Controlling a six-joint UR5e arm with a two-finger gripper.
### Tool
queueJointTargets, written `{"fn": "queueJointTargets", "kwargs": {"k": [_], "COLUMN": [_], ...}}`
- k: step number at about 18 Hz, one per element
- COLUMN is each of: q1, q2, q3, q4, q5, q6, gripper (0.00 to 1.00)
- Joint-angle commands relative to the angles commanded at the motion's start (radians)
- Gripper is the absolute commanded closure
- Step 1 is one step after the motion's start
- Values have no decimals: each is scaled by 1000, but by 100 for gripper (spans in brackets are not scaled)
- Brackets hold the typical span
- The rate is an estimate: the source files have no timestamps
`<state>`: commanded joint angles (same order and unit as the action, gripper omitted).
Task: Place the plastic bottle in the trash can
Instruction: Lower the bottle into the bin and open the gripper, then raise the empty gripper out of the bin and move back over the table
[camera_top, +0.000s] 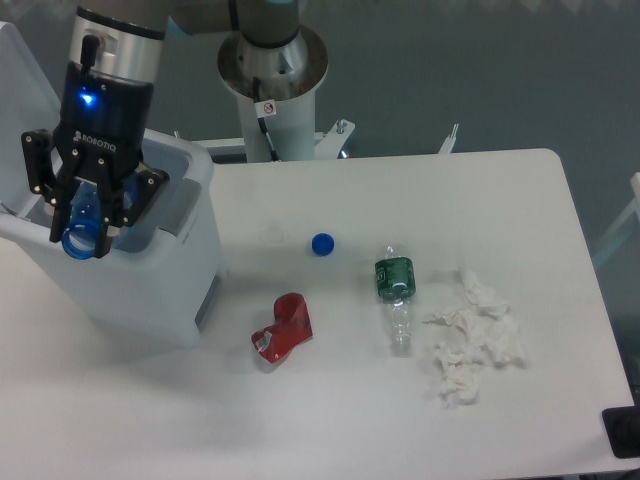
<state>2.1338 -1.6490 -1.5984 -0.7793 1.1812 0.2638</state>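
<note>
White surface (400, 420) against grey wall: hand (88, 222) pinches blue plastic bottle (82, 222), long axis near vertical, over the open trash can (150, 290).

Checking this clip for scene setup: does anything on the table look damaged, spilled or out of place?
Yes. A clear bottle with a green label lies on its side uncapped, and a loose blue cap sits apart to its left. The red can looks crushed, and crumpled white tissue is strewn at the right. The gripper holds a blue bottle over the trash can.
</note>
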Motion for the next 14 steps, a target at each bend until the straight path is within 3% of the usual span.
{"fn": "queueJointTargets", "kwargs": {"k": [7, 12, 14], "q1": [-5, -9, -9], "q2": [-14, -12, -5], "q3": [-14, -12, -12], "q4": [3, 2, 0], "q5": [2, 0, 2], "q6": [41, 89, 89], "gripper": [88, 48, 23]}}
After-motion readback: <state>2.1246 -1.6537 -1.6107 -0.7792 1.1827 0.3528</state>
